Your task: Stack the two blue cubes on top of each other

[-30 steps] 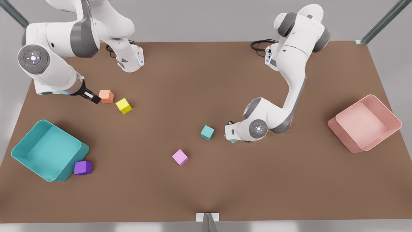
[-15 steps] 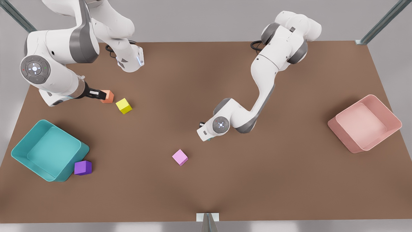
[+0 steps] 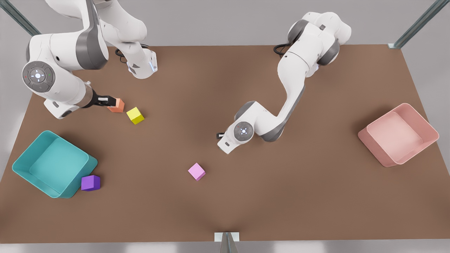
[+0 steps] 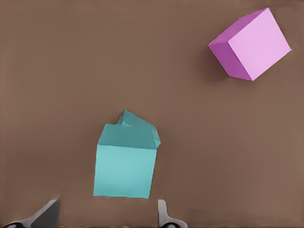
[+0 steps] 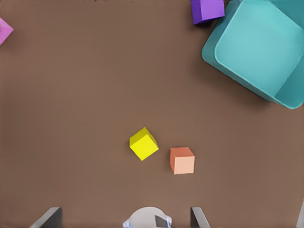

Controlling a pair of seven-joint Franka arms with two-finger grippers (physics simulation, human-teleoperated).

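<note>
We judge stacking done: the upper cube [image 4: 124, 164] sits on the lower cube [image 4: 138, 122] near mid-table, the left gripper [image 4: 107, 218] hangs released above them and should retreat upward; the right gripper [image 5: 126, 219] waits, spread, near the orange cube [image 5: 182, 160]

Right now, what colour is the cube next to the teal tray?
Purple. The cube sits against the teal tray, clearest in the front view.

Left arm low, right arm high, jaws apart

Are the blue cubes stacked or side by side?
Stacked: the upper blue cube covers the lower blue cube, only its twisted corner peeking out.
</note>
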